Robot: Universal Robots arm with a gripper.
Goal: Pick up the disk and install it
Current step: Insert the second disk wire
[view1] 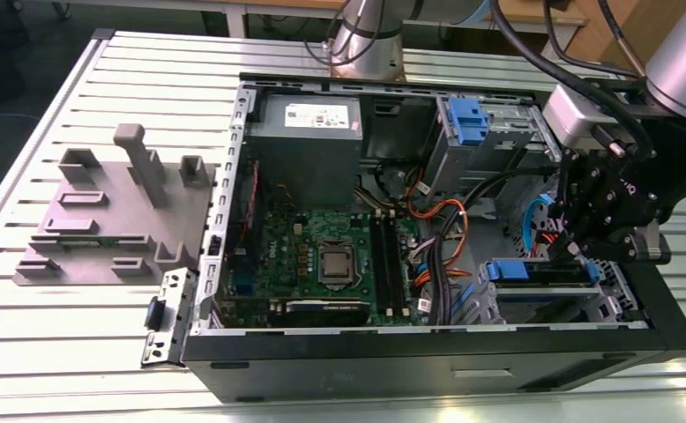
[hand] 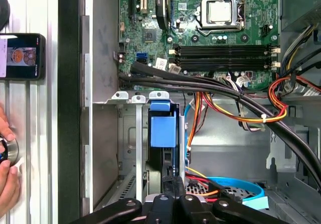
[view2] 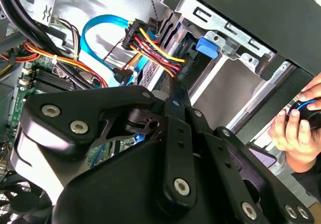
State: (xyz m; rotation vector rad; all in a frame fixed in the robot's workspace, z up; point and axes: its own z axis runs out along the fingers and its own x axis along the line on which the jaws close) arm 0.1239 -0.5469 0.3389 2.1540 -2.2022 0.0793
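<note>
Blue plastic rails frame the disk (view1: 540, 275), which sits in the drive cage (view1: 611, 308) at the lower right of the exterior view, inside the open computer case (view1: 437, 361). In the first wrist view it shows edge-on between the cage's metal walls, with its blue tab pointing toward the motherboard (hand: 220, 38). From where I stand the gripper (view1: 581, 251) hangs directly over that cage. Its two fingers (hand: 169, 184) are drawn close together with barely a slit between them, at the end of the disk away from the tab. Whether they nip its edge or only bear on it I cannot tell. I take the step in hand to be seating the disk in its slot. Doing that well means keeping the push in line with the rails and the disk square to the cage walls, so neither rail binds. It also means pressing evenly, not levering on one corner. The crowding is the main worry. A bunch of red, yellow and orange wires (view2: 155, 48) plugs in just beside the fingers, a light-blue data cable (hand: 241, 190) loops near them, and thick black cables (hand: 200, 86) cross close to the blue tab. Any of these could snag or get pinched. A person's hand (view2: 296, 126) rests outside the case wall, apart from the gripper.
</note>
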